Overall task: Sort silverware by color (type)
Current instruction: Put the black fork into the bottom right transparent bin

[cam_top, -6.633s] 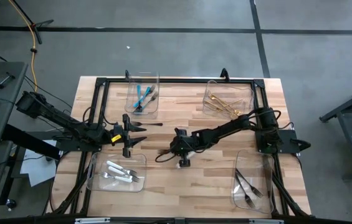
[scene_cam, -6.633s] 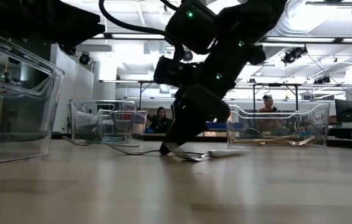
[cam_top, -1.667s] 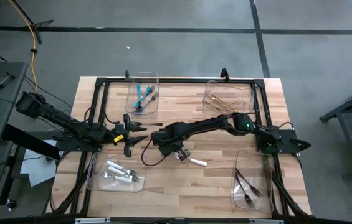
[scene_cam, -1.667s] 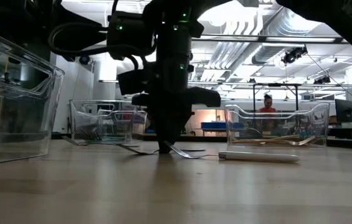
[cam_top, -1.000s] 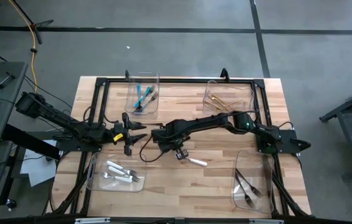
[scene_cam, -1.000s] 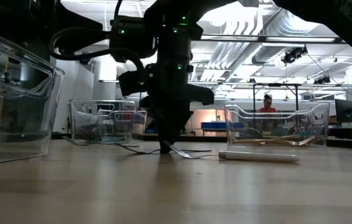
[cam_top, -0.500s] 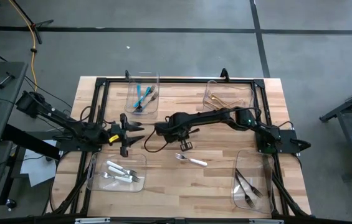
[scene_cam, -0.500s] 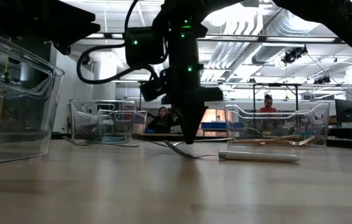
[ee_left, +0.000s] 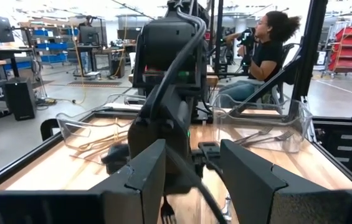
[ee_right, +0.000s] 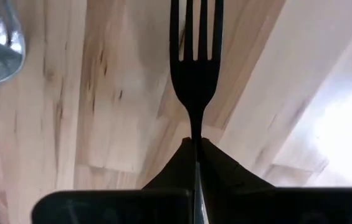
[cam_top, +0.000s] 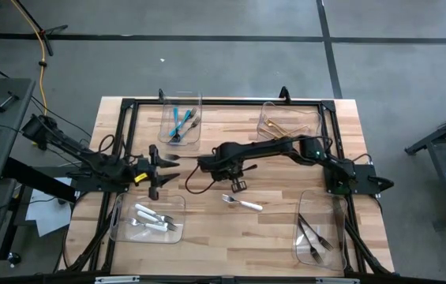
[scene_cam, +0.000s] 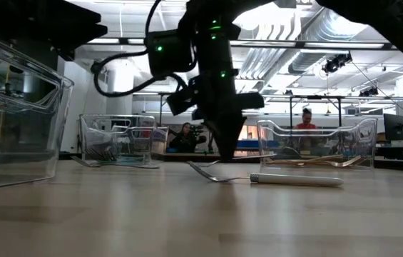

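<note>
Lifted since a moment ago: dark fork (ee_right: pixel 195 74), off the wooden table (cam_top: pixel 286 229).
Right gripper (ee_right: pixel 195 146) pinches it shut; left gripper (cam_top: pixel 165 170) waits, jaws apart, empty.

No text, label, brand, number or sign can be read in any view: not on the arms, the clear bins, the bench or the room behind. Any markings are too small to make out.

From my station I see a grey concrete floor (cam_top: pixel 230 55) crossed by dark tape lines around the wooden worktop (cam_top: pixel 230 237). Beyond it, ceiling ducts (scene_cam: pixel 372 32) run overhead, blue-binned shelving (ee_left: pixel 45 46) lines the wall, and a seated person (ee_left: pixel 266 46) works.
</note>
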Tool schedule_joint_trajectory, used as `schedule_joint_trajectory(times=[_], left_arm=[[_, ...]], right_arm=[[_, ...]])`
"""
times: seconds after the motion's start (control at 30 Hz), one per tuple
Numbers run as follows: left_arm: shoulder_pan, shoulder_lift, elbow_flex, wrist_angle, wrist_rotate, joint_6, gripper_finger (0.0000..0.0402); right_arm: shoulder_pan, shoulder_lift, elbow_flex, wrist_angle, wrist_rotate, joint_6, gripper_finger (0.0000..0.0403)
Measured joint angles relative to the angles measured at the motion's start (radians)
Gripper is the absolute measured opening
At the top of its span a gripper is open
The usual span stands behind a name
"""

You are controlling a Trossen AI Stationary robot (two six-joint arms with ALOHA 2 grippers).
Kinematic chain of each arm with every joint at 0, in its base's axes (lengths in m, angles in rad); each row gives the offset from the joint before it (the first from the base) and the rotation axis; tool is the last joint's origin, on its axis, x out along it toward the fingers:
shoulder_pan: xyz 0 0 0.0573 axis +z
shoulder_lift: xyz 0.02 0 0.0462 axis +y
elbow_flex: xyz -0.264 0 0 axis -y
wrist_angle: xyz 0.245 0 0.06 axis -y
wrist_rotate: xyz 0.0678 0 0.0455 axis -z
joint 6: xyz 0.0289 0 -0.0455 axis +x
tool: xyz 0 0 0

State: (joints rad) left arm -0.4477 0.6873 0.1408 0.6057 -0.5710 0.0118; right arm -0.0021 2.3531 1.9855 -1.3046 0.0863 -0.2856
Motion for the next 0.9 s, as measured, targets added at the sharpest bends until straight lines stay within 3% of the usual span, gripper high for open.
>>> schedule_joint_trajectory(times=[0.17,0.37,0.6,0.77,0.9], left_arm=[[-0.023,-0.034,0.000,-0.031,-0.039,0.000,0.0146],[-0.025,-0.042,0.000,-0.039,-0.068,-0.015,0.0146],[-0.002,0.000,0.000,-0.030,-0.069,-0.095,0.0146],[0.027,0.051,0.000,0.018,-0.059,-0.115,0.0146],[0.046,0.098,0.000,0.099,-0.006,-0.098,0.0146]], right_arm=[[0.001,-0.137,-0.209,0.091,-0.001,0.056,0.0000],[0.015,-0.428,-0.582,0.452,0.000,0.185,0.0000],[0.057,-0.700,-0.980,1.223,0.050,0.331,0.0000],[0.075,-0.723,-1.197,1.832,0.084,0.371,0.0000],[0.075,-0.704,-1.285,2.085,0.127,0.394,0.0000]])
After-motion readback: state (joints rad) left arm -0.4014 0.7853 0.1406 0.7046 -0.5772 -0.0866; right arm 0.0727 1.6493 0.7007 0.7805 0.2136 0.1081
